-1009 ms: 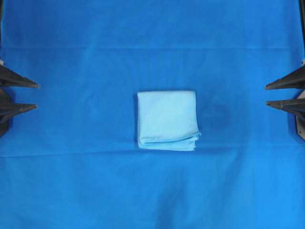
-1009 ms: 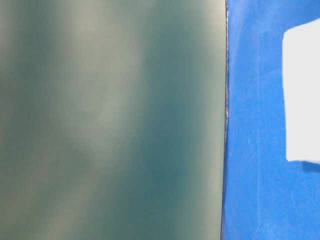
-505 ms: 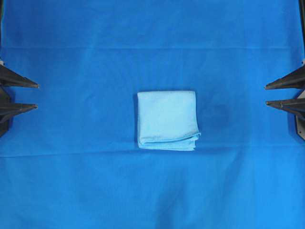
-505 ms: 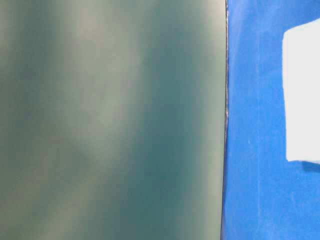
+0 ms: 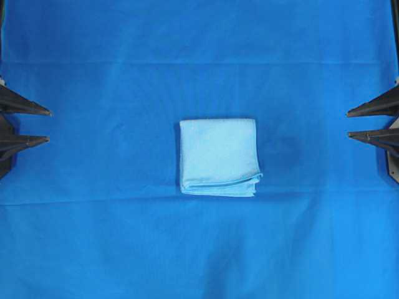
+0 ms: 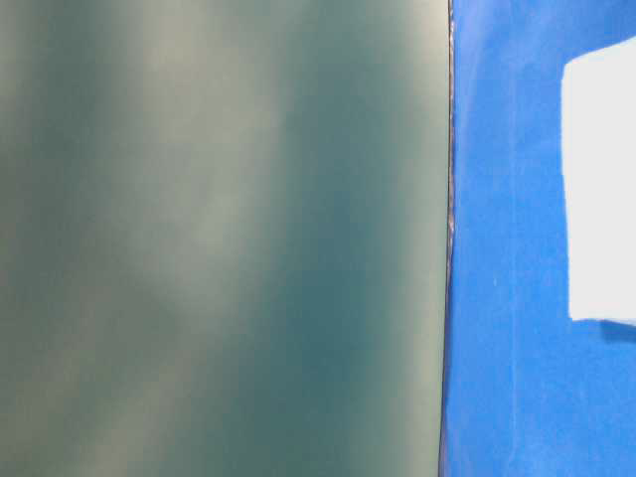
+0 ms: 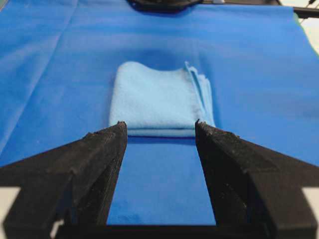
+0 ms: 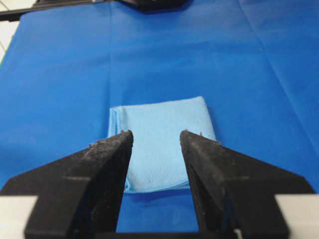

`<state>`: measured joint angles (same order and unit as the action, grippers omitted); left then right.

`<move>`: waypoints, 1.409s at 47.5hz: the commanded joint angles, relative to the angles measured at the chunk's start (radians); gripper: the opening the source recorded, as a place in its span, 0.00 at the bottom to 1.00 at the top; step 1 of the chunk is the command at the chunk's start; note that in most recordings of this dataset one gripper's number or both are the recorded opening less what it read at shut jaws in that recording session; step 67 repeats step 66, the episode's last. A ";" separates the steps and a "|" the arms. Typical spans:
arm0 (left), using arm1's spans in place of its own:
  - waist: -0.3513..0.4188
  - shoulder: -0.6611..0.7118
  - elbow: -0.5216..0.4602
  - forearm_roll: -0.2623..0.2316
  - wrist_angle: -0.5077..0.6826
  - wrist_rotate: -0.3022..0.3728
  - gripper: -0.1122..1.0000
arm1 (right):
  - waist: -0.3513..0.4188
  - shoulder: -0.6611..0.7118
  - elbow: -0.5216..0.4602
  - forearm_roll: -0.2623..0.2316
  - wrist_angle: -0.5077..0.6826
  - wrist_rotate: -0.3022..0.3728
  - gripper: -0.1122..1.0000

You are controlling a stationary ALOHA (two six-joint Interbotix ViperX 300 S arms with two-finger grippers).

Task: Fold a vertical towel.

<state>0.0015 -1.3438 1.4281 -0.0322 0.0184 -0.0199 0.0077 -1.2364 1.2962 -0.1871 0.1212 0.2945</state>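
The light sky-blue towel (image 5: 219,157) lies folded into a small square in the middle of the table, its layered edges along the near side. It also shows in the left wrist view (image 7: 159,98), the right wrist view (image 8: 162,142) and, as a pale patch, the table-level view (image 6: 601,189). My left gripper (image 5: 48,127) is open and empty at the left edge, well apart from the towel; in its wrist view (image 7: 160,128) the jaws stand wide apart. My right gripper (image 5: 349,124) is open and empty at the right edge, also seen in its wrist view (image 8: 156,133).
A large royal-blue table cloth (image 5: 199,249) covers the whole table, with faint crease lines. In the table-level view a blurred grey-green surface (image 6: 219,238) fills the left two thirds. The other arm's dark base (image 7: 159,5) shows at the far edge.
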 commanded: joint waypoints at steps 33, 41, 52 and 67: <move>0.003 0.006 -0.012 0.000 -0.003 -0.002 0.59 | -0.003 0.011 -0.011 0.003 -0.005 0.002 0.55; 0.003 0.006 -0.012 0.000 -0.005 -0.002 0.59 | -0.003 0.011 -0.011 0.003 0.003 0.002 0.55; 0.003 0.006 -0.012 0.000 -0.003 -0.002 0.59 | -0.002 0.011 -0.011 0.003 0.006 0.002 0.55; 0.003 0.006 -0.012 0.000 -0.003 -0.002 0.59 | -0.003 0.011 -0.011 0.003 0.006 0.002 0.55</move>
